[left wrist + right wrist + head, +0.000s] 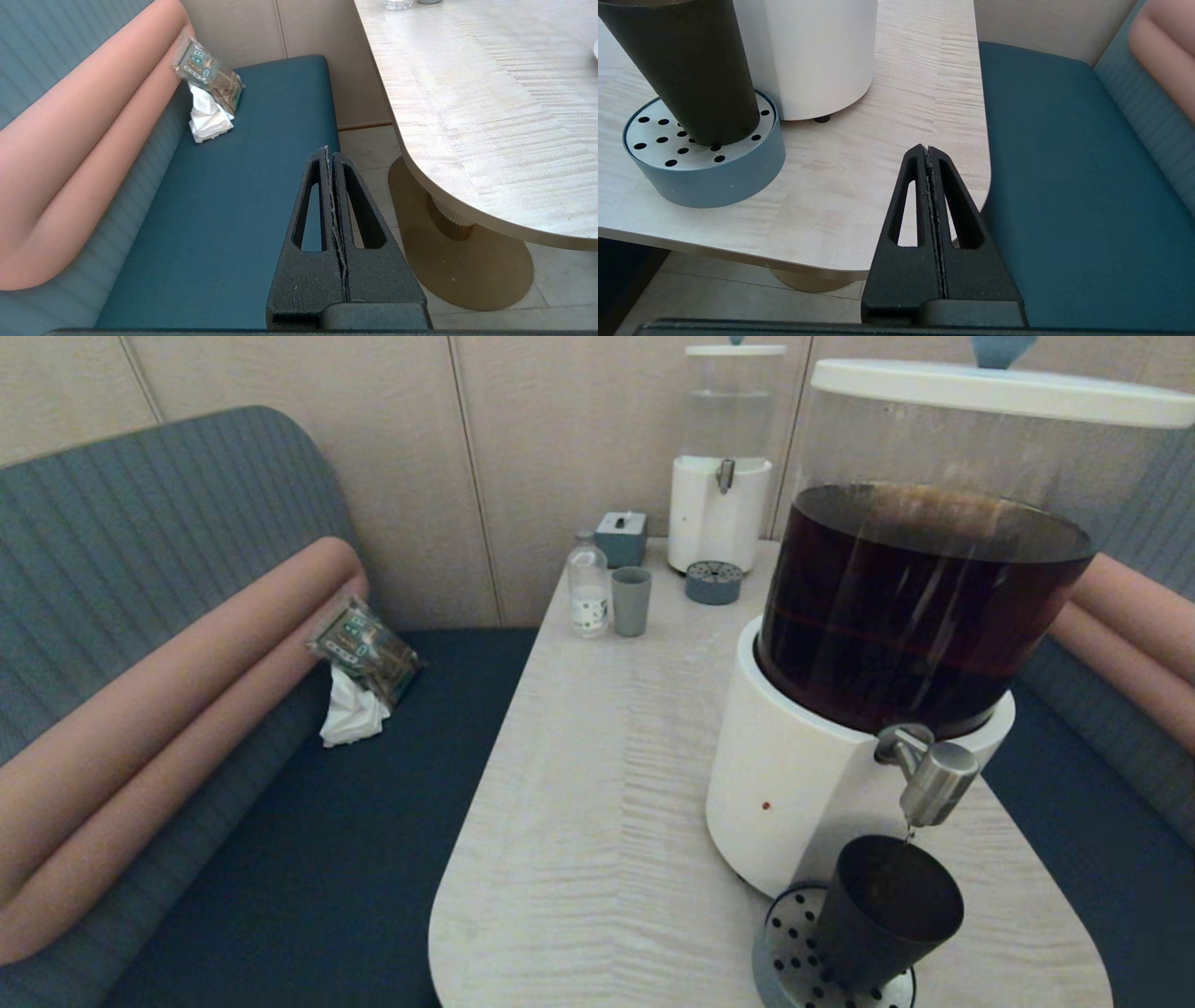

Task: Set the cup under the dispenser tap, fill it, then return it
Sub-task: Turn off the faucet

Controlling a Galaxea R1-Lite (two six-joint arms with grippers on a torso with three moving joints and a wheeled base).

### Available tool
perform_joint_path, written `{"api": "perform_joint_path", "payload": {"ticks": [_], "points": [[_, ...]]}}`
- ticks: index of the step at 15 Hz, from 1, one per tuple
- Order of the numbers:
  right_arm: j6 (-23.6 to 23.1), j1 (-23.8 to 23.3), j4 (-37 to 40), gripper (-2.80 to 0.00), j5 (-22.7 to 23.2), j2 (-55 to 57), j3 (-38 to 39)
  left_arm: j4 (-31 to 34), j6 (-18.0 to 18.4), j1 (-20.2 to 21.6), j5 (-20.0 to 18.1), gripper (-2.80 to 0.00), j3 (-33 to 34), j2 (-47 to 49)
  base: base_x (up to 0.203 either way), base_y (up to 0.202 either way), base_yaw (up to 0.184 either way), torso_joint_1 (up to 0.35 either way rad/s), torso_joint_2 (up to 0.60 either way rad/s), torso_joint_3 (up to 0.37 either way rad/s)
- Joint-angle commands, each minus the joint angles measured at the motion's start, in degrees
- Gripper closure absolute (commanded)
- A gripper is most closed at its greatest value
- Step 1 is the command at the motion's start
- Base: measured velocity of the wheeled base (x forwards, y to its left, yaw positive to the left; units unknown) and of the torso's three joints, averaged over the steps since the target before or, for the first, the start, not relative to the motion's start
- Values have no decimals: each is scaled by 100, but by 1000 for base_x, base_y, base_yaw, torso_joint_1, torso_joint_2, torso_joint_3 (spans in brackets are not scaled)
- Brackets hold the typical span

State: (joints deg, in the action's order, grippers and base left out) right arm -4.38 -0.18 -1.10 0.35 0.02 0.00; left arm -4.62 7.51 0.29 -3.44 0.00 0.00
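Observation:
The black cup (887, 910) stands on the round perforated drip tray (789, 957) directly under the steel dispenser tap (934, 775) of the big white-based dispenser (794, 784) holding dark brown liquid. A thin drip hangs from the tap's spout above the cup's mouth. In the right wrist view the cup (689, 65) and drip tray (724, 179) sit beyond my right gripper (928, 148), which is shut and empty near the table's front right corner. My left gripper (329, 150) is shut and empty, hanging over the blue bench off the table's left side. Neither arm shows in the head view.
A smaller clear-liquid dispenser (724, 476), a grey-green tumbler (631, 601), a small bottle (588, 583) and a grey box (622, 538) stand at the table's far end. A packet and tissue (359, 672) lie on the left bench. Blue bench seats flank the table (597, 784).

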Motion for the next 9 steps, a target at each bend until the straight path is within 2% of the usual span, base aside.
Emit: {"api": "perform_joint_path", "payload": {"ticks": [1,3,9], "points": [[-2,1,-5,0,0,6,53,-4,5,-3,-8,0,229,9,0,0,0,0,0,0],[-2,1,-5,0,0,6,53,-4,101,6,-8,0,229,7,0,0,0,0,0,0],[-2,1,-5,0,0,6,53,-4,-37,-3,8,0,229,8,0,0,0,0,0,0]]}}
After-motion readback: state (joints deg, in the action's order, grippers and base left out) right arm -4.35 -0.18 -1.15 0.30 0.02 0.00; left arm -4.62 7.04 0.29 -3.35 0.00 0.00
